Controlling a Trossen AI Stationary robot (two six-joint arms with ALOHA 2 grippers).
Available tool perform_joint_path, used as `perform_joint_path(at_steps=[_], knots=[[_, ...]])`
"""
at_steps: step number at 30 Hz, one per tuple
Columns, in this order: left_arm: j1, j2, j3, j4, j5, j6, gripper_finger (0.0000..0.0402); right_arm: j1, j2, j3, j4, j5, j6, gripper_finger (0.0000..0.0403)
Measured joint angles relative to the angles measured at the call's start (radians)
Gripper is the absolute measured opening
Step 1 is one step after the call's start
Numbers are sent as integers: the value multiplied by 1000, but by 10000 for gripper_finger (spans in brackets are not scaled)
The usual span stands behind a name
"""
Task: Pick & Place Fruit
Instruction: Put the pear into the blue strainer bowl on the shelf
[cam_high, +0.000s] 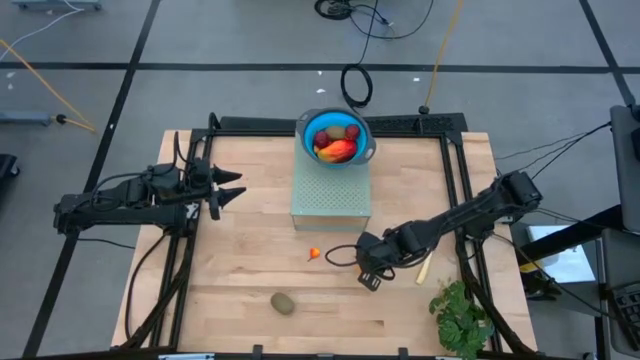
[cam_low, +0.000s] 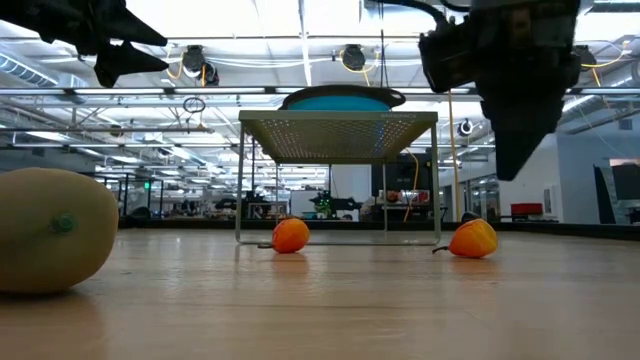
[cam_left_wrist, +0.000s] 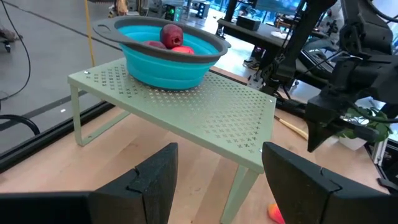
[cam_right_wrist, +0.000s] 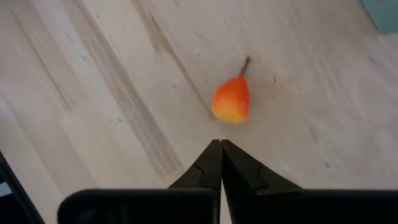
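A blue bowl (cam_high: 335, 140) stands on a pale green perforated rack (cam_high: 331, 190) and holds dark red and orange-red fruit (cam_left_wrist: 173, 36). One tiny orange-red piece (cam_right_wrist: 232, 102) lies on the wood (cam_high: 315, 253), just ahead of my right gripper (cam_right_wrist: 221, 144). That gripper is shut, points down above the table (cam_high: 368, 270) and hangs over the piece in the low view (cam_low: 508, 175). A second tiny orange piece (cam_low: 290, 235) lies just in front of the rack. The brownish-green oval (cam_high: 284, 302) rests near the table's near edge. My left gripper (cam_high: 238, 187) hovers open left of the rack (cam_left_wrist: 217, 180).
A leafy green bunch (cam_high: 460, 315) lies at the table's near right corner, with a yellow-handled knife (cam_high: 425, 268) beside my right arm. Dark frame rails run along the table's left and right sides. Mostly bare wood stretches between the oval and the rack.
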Motion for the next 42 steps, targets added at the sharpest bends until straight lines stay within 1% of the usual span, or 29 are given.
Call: perform_joint_path(at_steps=[8, 13, 17, 25, 31, 36, 42], knots=[[0, 0, 0, 0, 0, 1, 235, -3, 3, 0, 60, 0, -37, 1], [0, 0, 0, 0, 0, 1, 234, -6, 3, 0, 76, 3, -37, 22], [0, 0, 0, 0, 0, 1, 235, -10, 3, 0, 79, 3, -37, 58], [0, 0, 0, 0, 0, 1, 235, -20, 3, 0, 98, 0, -56, 157], [0, 0, 0, 0, 0, 1, 235, -22, 3, -1, 120, 0, -56, 219], [0, 0, 0, -1, 0, 1, 234, -22, 16, -26, 135, -1, -54, 253], [0, 0, 0, -1, 0, 2, 235, -28, 15, -47, 139, 2, -53, 267]])
